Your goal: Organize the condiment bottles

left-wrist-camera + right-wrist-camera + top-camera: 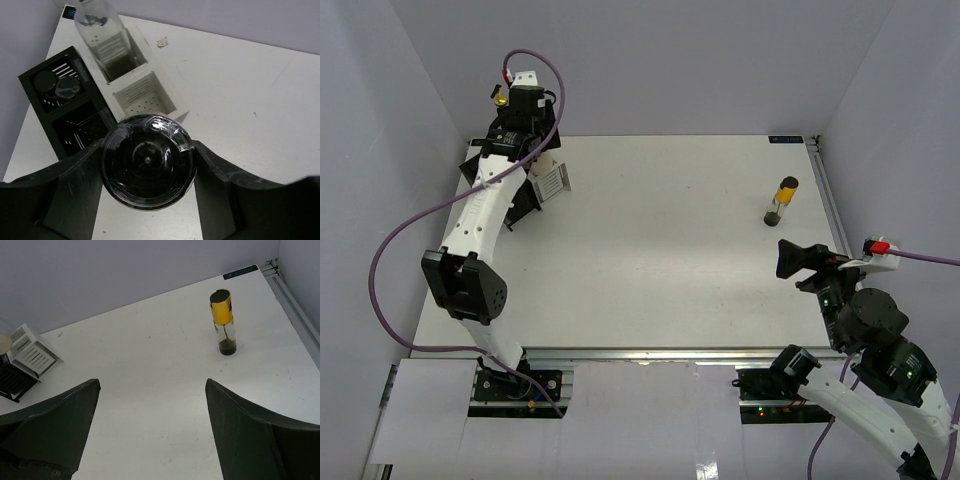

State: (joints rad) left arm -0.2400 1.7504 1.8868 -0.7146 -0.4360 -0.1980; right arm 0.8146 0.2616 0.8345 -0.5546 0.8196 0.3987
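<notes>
Dark-capped jar (147, 167) gripped within left tool (147, 150).

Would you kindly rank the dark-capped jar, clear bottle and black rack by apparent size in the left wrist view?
Largest, about alike: dark-capped jar and black rack; nearness to the camera inflates the jar.
Smallest: clear bottle, cropped by the frame edge.

A white table (650, 260), edged by a metal rail (832, 215) to the right of the right gripper (783, 258), sits boxed in by pale lavender walls (670, 60) rising ahead of it under soft, even light.
</notes>
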